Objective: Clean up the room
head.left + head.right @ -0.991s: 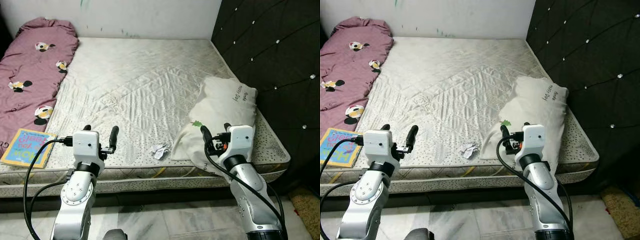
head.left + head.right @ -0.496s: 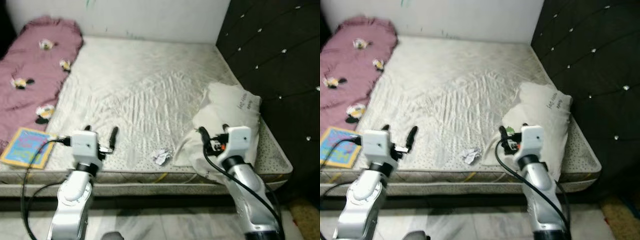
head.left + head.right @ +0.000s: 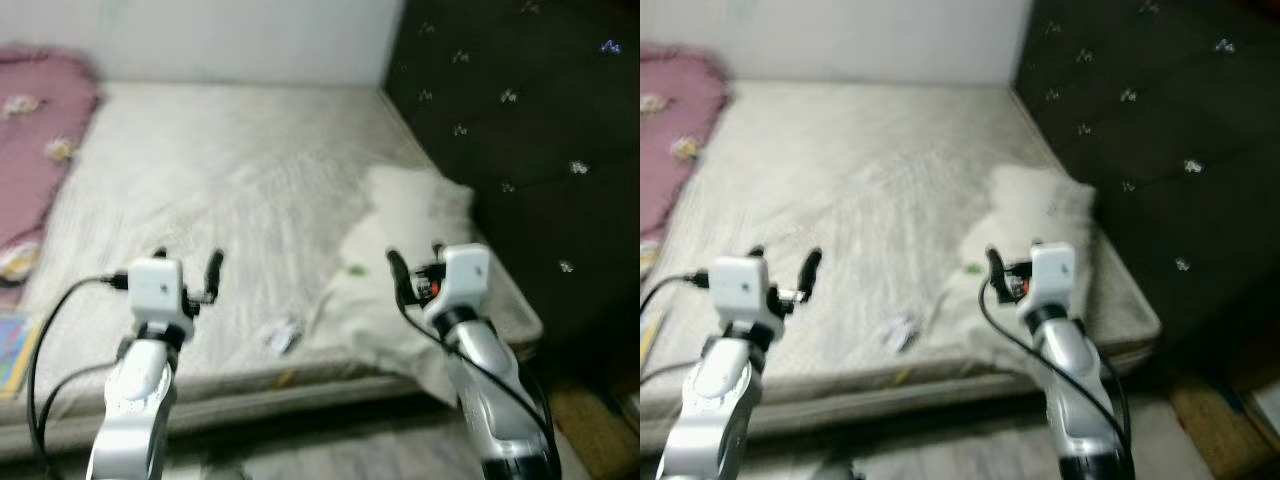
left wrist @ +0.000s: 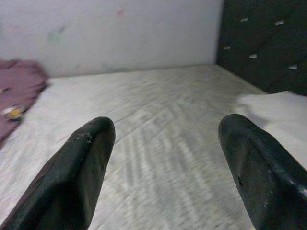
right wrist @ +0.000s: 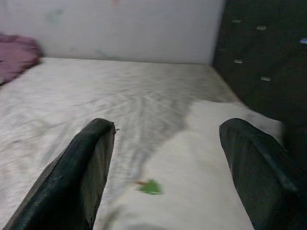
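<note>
Both arms hover over the mattress [image 3: 200, 180] near edge, left gripper [image 3: 187, 268] and right gripper [image 3: 414, 262] spread and empty; crumpled paper [image 3: 281, 335] lies between them on that edge; pillow [image 3: 400, 225] beyond, toward the headboard [image 3: 500, 120]; likely approaching; next, reach the paper.

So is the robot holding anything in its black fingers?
No, nothing. The left gripper and right gripper are both open and empty, raised over the bed.
</note>
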Robot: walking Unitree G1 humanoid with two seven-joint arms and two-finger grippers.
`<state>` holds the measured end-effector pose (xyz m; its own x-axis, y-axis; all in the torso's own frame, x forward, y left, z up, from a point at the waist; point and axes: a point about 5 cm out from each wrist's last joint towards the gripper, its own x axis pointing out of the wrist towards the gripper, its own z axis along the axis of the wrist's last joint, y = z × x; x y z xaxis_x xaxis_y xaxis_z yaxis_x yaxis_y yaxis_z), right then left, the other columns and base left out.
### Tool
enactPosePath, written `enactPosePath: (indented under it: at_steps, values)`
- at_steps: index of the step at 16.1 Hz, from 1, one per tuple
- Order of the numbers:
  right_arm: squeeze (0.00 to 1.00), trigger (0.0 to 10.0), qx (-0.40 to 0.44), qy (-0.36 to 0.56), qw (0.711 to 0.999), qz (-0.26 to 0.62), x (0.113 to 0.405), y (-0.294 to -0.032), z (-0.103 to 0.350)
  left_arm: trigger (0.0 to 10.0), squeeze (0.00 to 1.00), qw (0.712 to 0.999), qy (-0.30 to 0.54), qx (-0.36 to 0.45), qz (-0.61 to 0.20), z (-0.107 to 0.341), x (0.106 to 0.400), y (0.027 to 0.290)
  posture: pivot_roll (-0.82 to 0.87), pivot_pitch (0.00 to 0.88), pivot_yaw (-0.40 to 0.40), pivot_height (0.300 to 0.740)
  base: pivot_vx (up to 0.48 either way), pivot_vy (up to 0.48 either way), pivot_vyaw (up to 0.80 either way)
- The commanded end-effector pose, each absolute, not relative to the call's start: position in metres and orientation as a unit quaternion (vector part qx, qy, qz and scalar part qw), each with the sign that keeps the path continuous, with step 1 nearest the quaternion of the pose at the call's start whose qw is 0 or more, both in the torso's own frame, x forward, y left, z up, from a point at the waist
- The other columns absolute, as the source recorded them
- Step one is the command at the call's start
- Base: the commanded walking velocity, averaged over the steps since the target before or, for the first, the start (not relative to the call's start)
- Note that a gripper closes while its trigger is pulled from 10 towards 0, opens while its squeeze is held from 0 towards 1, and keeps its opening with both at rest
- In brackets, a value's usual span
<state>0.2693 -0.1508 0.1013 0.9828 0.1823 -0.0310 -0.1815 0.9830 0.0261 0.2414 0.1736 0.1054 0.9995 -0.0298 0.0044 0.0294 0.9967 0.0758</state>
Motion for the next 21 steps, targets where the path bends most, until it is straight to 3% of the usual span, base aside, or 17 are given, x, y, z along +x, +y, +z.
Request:
enactPosePath:
  at_steps: [1, 9, 21]
  values:
    - [0.00, 10.0, 0.004, 0.023, 0.997, 0.071, 0.2657, -0.1652, 0.0991, 10.0, 0.00, 0.999, -0.007, 0.033, -0.024, 0.1072, 0.2444, 0.1641, 0.01, 0.000, -0.095, 0.740, 0.000, 0.000, 0.00]
    - [0.00, 10.0, 0.002, 0.022, 0.997, 0.070, 0.2674, -0.1652, 0.0988, 10.0, 0.00, 0.999, -0.004, 0.029, -0.014, 0.1060, 0.2470, 0.1655, 0.01, 0.000, -0.096, 0.740, 0.000, 0.000, 0.79]
    - [0.00, 10.0, 0.009, 0.021, 0.998, 0.059, 0.2680, -0.1669, 0.0986, 10.0, 0.00, 1.000, -0.001, 0.021, -0.023, 0.1058, 0.2486, 0.1636, 0.01, 0.000, -0.095, 0.740, 0.000, 0.422, 0.00]
